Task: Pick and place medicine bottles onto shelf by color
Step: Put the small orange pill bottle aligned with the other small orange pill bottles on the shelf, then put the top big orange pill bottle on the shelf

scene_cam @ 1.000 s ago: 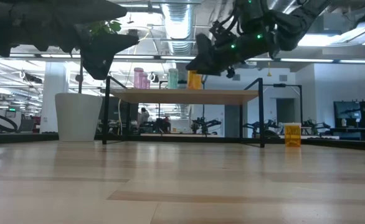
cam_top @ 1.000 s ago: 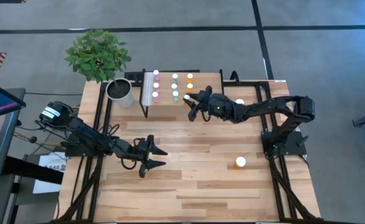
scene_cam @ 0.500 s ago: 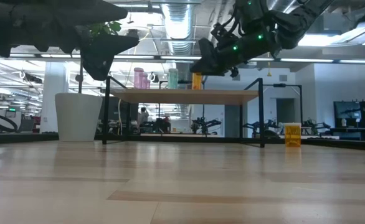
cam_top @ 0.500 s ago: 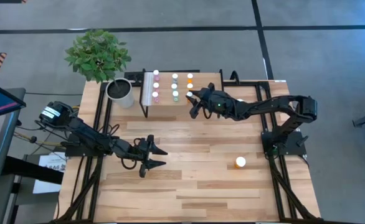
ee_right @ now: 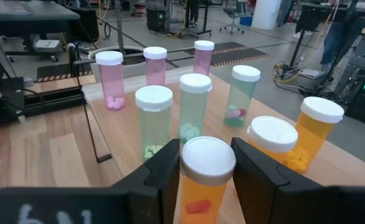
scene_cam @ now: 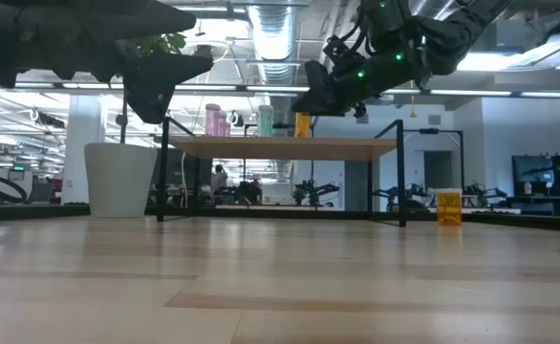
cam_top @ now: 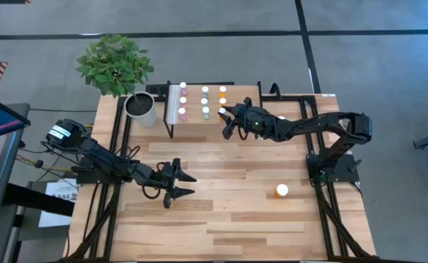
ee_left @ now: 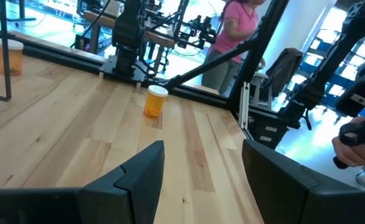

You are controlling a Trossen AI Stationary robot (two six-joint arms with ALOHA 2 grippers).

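R gripper (ee_right: 207, 186) clamps orange bottle (ee_right: 206, 177) over shelf (cam_top: 199, 124), L gripper (cam_top: 185, 185) idle

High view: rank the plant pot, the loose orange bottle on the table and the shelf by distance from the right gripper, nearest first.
1. Shelf, directly beneath the right gripper.
2. Loose orange bottle, on the open tabletop toward the right arm's base.
3. Plant pot, beyond the shelf's far end.

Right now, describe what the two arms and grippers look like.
Both arms are dark, jointed, ending in black two-finger grippers: left gripper, right gripper. Black cables loop along the left arm; its elbow carries a white label. Green lights glow on the right wrist.
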